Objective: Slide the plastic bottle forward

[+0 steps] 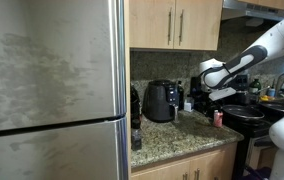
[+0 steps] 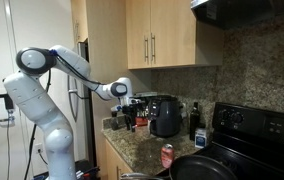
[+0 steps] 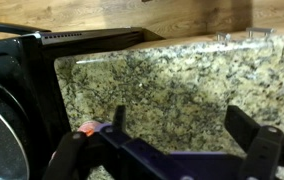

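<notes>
The plastic bottle is small and pinkish-red with a silver top. It stands on the granite counter next to the black stove, and it also shows in an exterior view. My gripper hangs above the counter between the black air fryer and the bottle, a little higher than the bottle and apart from it; it also shows in an exterior view. In the wrist view the gripper is open with only granite between the fingers. A small reddish bit shows beside the left finger, mostly hidden.
The black air fryer stands at the back of the counter, a dark slim bottle beside it. The stove carries a dark pan. The steel fridge bounds the counter's far end. Cabinets hang overhead.
</notes>
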